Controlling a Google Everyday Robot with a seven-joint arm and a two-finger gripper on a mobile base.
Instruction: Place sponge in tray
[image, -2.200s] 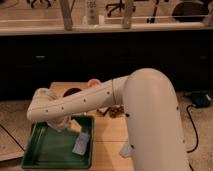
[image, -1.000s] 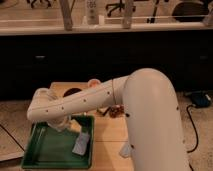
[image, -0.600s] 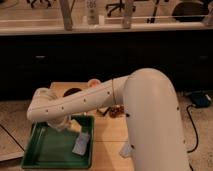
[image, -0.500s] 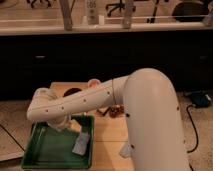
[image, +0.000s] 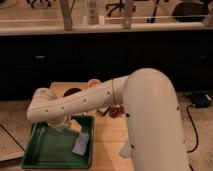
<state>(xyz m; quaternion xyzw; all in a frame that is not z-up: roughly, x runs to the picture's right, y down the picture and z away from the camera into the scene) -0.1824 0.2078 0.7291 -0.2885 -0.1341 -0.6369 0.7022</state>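
The green tray (image: 37, 150) lies at the front left of the wooden table. A pale grey-blue sponge (image: 81, 143) lies flat inside it, near the right rim. My white arm reaches from the right across the table to the left. My gripper (image: 61, 123) hangs at the arm's end over the tray's back edge, up and to the left of the sponge and apart from it. The forearm hides part of the tray's back rim.
A small brown object (image: 117, 111) lies on the wooden table (image: 107, 140) right of the tray. A dark round object (image: 72, 91) sits at the table's back, partly behind my arm. A dark counter front stands behind. A cable (image: 192, 125) runs on the floor at right.
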